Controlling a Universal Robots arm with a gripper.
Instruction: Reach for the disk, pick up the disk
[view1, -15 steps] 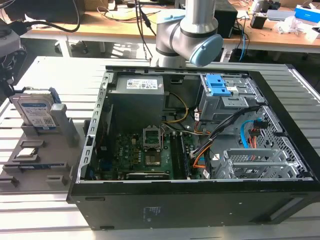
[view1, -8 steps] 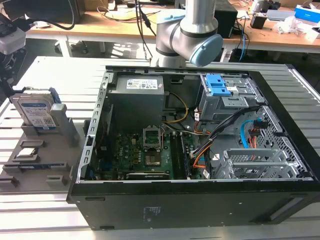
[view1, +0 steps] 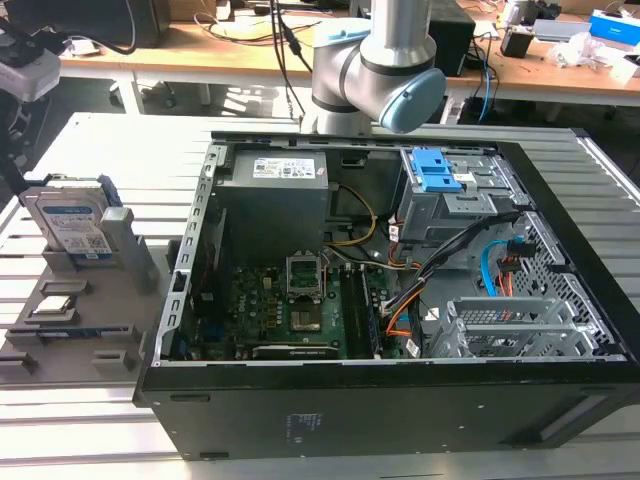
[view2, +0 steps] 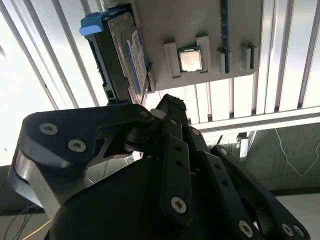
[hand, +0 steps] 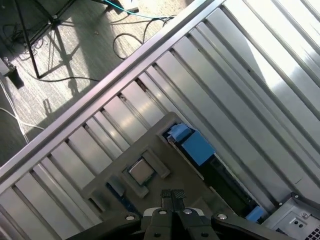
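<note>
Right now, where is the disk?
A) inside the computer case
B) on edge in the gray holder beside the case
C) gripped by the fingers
B: the disk stands on edge in the gray holder, at the exterior view's left of the computer case.

Open black computer case on slatted metal table, beside grey holder with square chip
</note>
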